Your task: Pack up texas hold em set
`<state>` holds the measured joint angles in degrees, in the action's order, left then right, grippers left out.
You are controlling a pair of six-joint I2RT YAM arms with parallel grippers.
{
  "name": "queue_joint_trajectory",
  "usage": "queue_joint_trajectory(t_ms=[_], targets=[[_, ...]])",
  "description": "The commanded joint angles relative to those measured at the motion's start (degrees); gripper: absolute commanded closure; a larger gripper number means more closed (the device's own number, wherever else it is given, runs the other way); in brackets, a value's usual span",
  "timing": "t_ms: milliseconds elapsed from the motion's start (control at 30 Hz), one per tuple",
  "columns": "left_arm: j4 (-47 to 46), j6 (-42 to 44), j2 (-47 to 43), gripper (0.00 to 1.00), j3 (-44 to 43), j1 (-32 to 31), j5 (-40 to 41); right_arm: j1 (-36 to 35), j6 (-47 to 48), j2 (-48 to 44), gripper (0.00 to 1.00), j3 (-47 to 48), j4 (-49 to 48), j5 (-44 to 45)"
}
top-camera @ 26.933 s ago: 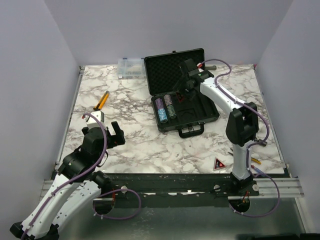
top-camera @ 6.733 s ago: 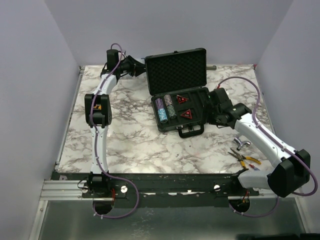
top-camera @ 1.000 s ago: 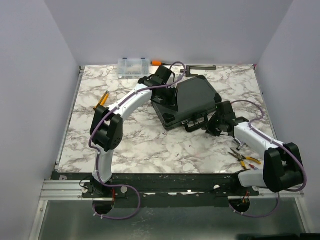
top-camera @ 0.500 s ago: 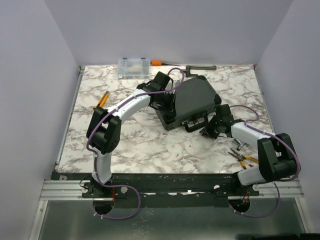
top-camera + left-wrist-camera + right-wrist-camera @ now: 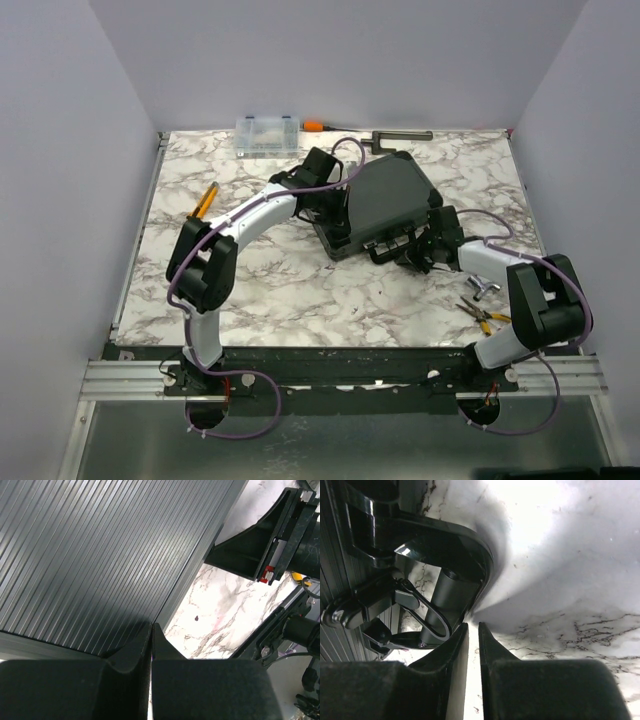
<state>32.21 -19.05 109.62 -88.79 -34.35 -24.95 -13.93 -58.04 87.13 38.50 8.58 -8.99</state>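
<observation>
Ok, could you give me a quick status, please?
Left gripper shut, at case edge. Right gripper barely open, empty, by latch. Case closed. Nothing in the way.

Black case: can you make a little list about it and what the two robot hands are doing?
case: black, lid shut, lying on the marble table
left gripper: shut, tips against the ribbed lid
right gripper: narrow gap, nothing in it, beside the handle
also on table: pliers, clear box

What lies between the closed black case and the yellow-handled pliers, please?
In the top view, the right gripper and its white forearm lie there, over marbled table.
</observation>
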Motion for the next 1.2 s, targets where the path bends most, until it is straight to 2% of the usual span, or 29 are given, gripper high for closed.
queue_joint_trajectory(t_ms=[0, 167, 1167], targets=[[4.81, 0.5, -0.15, 1.0, 3.73, -1.06, 0.87, 0.41, 1.04, 1.8, 0.83, 2.2, 0.92, 0.83], [4.21, 0.5, -0.81, 1.0, 5.09, -1.07, 0.76, 0.45, 3.68, 3.54, 0.83, 5.47, 3.2, 1.31], [2.71, -1.11, -2.13, 1.0, 6.85, -1.25, 0.49, 0.44, 4.29, 2.56, 0.86, 12.07, 5.57, -1.23]])
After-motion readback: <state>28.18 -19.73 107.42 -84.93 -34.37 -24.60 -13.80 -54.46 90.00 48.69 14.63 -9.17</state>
